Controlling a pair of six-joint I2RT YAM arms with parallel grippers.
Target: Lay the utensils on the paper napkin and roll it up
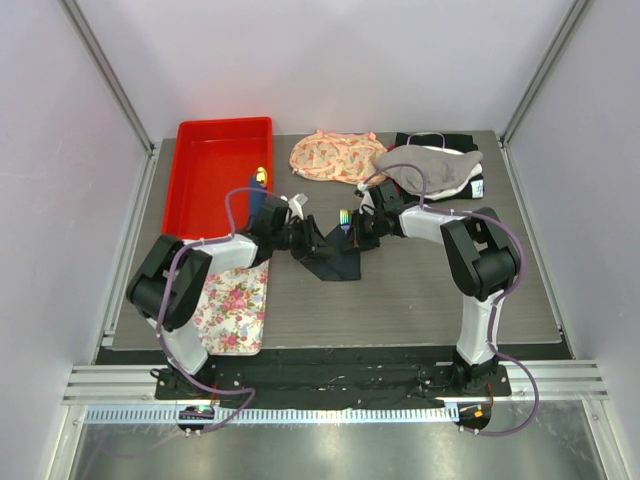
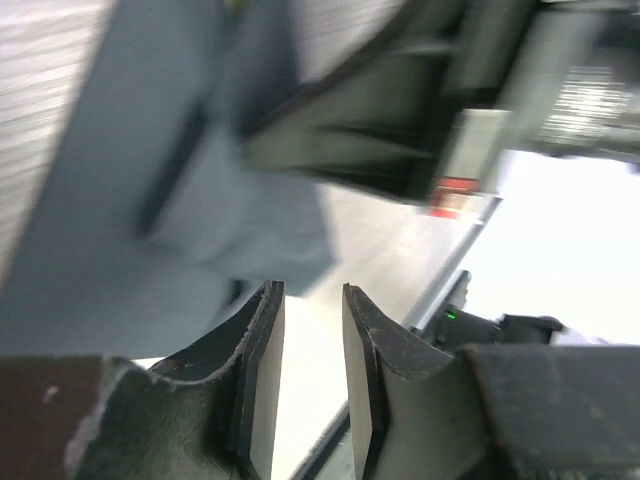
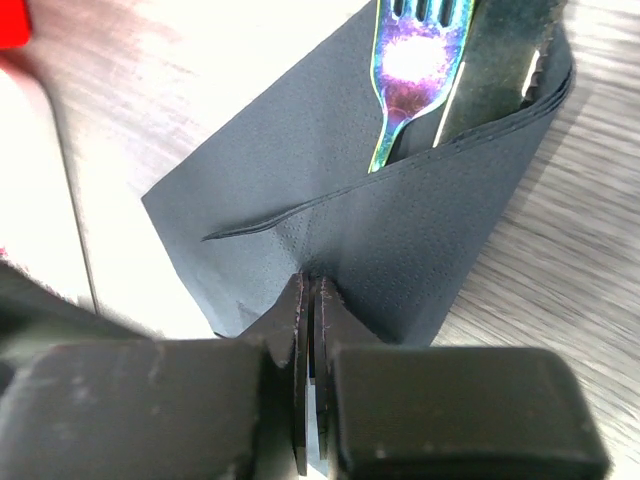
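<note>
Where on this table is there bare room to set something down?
Bare: the near strip between the floral tray and the right arm, in front of the paper napkin; also the table's right edge beyond that arm. Crowded: the far edge, where red tray, patterned cloth and grey cloth sit side by side.

The overhead view is bright and even, with soft shadows. My left wrist view is heavily smeared, perhaps by motion; in my right wrist view, glare shines on the fork (image 3: 408, 70).

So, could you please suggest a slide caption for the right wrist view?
Right gripper, jaws shut on the folded paper napkin edge, with fork and knife tucked inside the fold.
</note>
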